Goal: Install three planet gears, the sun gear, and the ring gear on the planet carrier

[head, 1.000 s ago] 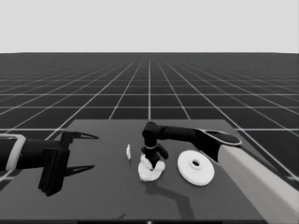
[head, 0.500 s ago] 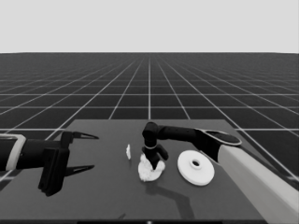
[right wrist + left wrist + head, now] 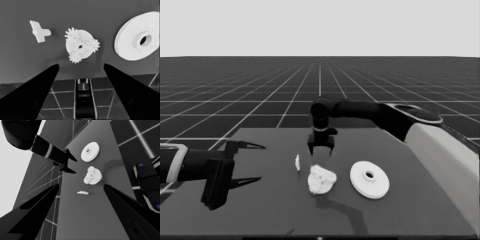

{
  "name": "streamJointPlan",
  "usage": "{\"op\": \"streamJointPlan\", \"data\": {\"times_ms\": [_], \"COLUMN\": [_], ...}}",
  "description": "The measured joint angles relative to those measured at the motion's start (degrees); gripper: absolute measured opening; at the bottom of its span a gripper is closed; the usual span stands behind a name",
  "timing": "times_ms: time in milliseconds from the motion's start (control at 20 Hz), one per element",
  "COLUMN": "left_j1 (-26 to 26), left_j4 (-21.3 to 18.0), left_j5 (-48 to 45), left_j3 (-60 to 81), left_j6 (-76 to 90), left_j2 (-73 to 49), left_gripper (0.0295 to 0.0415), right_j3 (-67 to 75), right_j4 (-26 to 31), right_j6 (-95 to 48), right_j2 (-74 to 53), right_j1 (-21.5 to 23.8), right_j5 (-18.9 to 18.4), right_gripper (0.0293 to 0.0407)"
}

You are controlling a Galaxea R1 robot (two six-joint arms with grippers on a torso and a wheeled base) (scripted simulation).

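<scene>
While the right gripper [image 3: 321, 151] hangs above the table with its fingers spread and nothing between them, the parts lie as follows. Smaller round part [image 3: 79, 45]: just below and slightly nearer the camera than that gripper, carrying the gears [image 3: 75, 57] meshed on its face, teeth overhanging its rim. Larger round part [image 3: 370, 179]: flat on the table to one side of the gripper, near the smaller part but apart from it. Thin white piece [image 3: 297, 162]: on the opposite side, apart. Left gripper [image 3: 249, 162]: parked over the table's left end, fingers apart, holding nothing
</scene>
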Motion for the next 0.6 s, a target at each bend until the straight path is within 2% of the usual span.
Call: {"op": "streamJointPlan", "data": {"times_ms": [250, 300, 350, 400, 500, 600], "left_j1": [0.0, 0.0, 0.0, 0.0, 0.0, 0.0], "left_j4": [0.0, 0.0, 0.0, 0.0, 0.0, 0.0], "left_j5": [0.0, 0.0, 0.0, 0.0, 0.0, 0.0], "left_j3": [0.0, 0.0, 0.0, 0.0, 0.0, 0.0], "left_j6": [0.0, 0.0, 0.0, 0.0, 0.0, 0.0], "left_j2": [0.0, 0.0, 0.0, 0.0, 0.0, 0.0], "left_gripper": [0.0385, 0.0385, 0.0385, 0.0385, 0.0385, 0.0385], "right_j3": [-0.8, 25.5, 45.5, 57.2, 68.5, 72.4], "right_j4": [1.4, -15.9, -26.3, -32.4, -38.2, -40.1], "right_j6": [-4.6, -28.4, -43.4, -52.2, -60.5, -63.3], "right_j2": [0.2, -15.3, -39.5, -54.6, -67.9, -72.2], "right_j1": [1.3, -7.5, -18.9, -25.1, -30.3, -32.0], "right_j5": [0.0, 9.5, 15.0, 18.2, 21.4, 22.4], "right_gripper": [0.0385, 0.0406, 0.0395, 0.0389, 0.0385, 0.0385]}}
